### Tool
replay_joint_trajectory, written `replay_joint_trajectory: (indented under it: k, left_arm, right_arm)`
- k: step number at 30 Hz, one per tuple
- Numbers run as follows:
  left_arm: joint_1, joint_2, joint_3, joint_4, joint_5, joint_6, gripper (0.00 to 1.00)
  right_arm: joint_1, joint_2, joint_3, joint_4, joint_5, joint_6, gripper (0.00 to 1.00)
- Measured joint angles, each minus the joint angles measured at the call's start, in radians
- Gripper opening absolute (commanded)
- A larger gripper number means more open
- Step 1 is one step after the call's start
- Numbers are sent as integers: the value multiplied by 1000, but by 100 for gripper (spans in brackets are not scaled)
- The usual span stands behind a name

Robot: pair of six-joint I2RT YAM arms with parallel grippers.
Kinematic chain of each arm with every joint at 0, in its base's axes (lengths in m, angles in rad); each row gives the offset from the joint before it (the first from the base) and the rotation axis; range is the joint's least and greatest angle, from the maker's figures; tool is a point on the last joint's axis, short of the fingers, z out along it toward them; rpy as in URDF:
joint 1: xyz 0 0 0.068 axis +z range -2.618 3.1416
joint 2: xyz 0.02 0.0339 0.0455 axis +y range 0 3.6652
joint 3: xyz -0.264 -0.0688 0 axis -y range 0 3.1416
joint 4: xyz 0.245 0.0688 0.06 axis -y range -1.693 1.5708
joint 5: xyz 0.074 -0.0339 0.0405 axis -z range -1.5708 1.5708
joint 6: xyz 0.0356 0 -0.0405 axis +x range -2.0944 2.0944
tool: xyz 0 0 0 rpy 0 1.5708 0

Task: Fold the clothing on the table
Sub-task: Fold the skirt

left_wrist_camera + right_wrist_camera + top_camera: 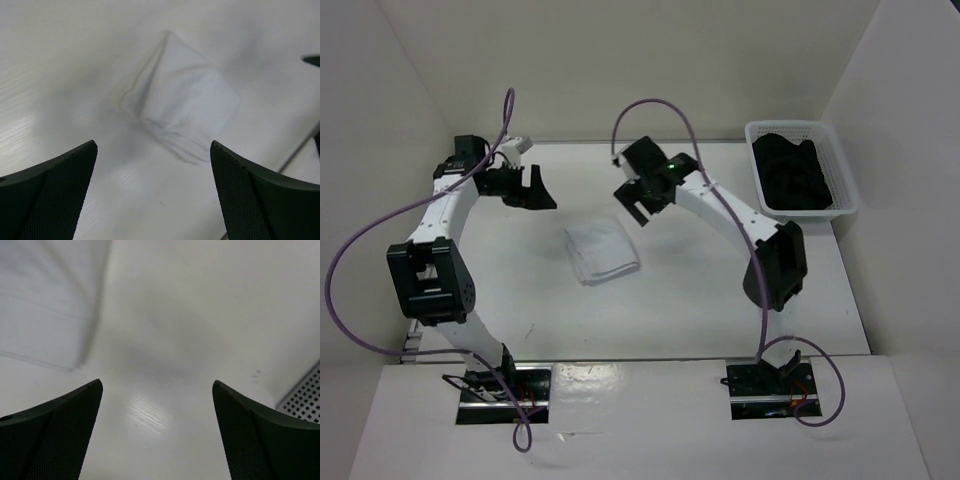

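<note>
The clothing point(602, 251) lies as a small folded white square near the middle of the table point(680, 310). In the left wrist view the clothing point(182, 107) shows as a layered bundle ahead of the fingers. My left gripper point(533, 190) hovers up and to the left of it, open and empty; bare table fills the gap of the left gripper point(152, 165). My right gripper point(638, 203) hangs just right of the clothing's far corner, open and empty. The right gripper point(157, 407) has only table between its fingers, with the clothing's edge point(45, 310) at the upper left.
A white mesh basket point(849, 190) holding a black garment point(795, 175) stands at the table's far right corner. Its mesh wall point(305, 400) shows at the right edge of the right wrist view. White walls enclose the table on three sides.
</note>
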Motion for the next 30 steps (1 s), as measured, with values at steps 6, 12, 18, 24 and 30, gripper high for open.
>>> replay_joint_trajectory:
  k: [6, 12, 18, 24, 30]
  left_arm:
    - [-94, 213, 219, -161, 245, 93, 99]
    - [-226, 436, 397, -378, 378, 245, 99]
    - [-309, 520, 449, -535, 441, 359, 99]
    - [-307, 534, 431, -586, 467, 431, 99]
    - [-288, 617, 298, -599, 475, 501, 99]
  right_arm:
    - [-253, -163, -324, 88, -43, -27, 97]
    - [-300, -232, -487, 115, -86, -48, 97]
    - [-300, -257, -513, 138, -107, -58, 97]
    - [-301, -260, -513, 150, -111, -60, 97]
    - [-300, -251, -513, 161, -121, -60, 97]
